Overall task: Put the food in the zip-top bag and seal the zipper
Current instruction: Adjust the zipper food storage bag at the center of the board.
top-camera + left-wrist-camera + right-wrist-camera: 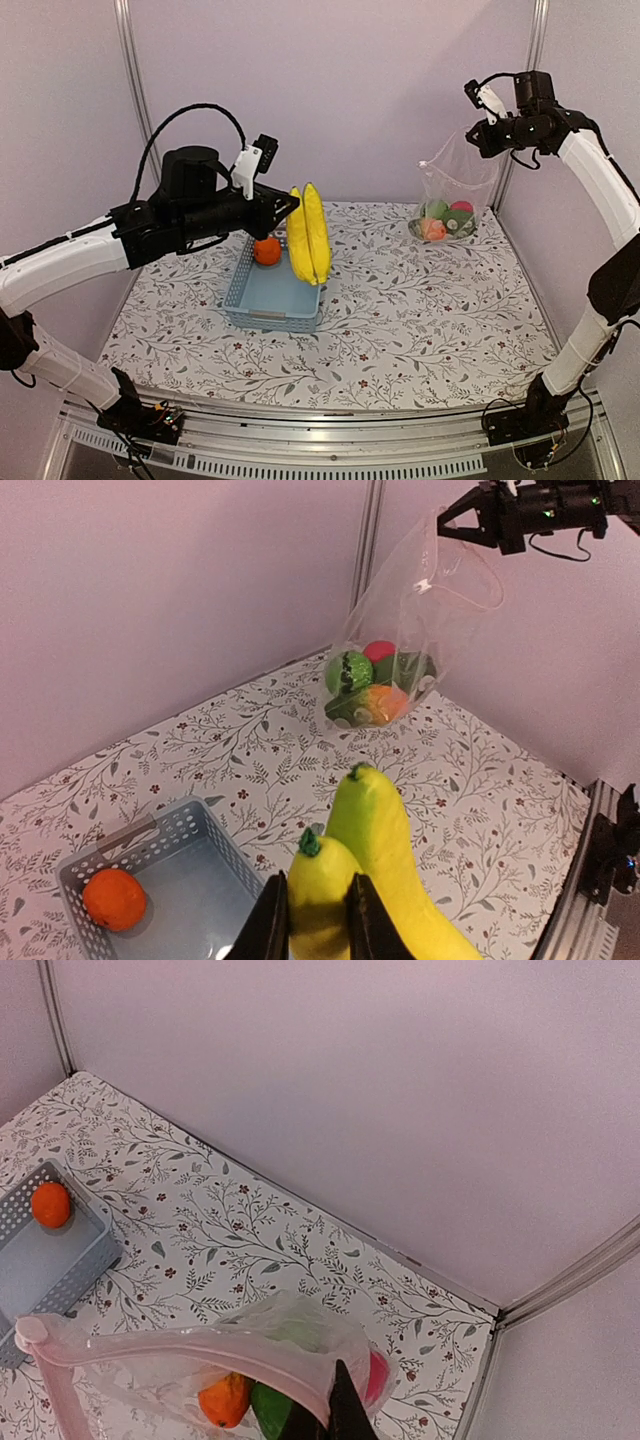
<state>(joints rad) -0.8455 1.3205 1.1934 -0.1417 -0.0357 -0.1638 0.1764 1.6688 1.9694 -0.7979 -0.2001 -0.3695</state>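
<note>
The left fingers (268, 928) are clenched on the bananas (375, 830), which hang below them over the basket (270, 295) that holds an orange (266, 250). The right fingers (345, 1415) pinch the bag (455, 180) at its open mouth. The bag's filled bottom hangs beneath them, down at the worktop (420, 320).

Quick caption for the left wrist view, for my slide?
Left hand grips bananas by the basket holding an orange; right hand holds the part-filled bag up beyond.
</note>
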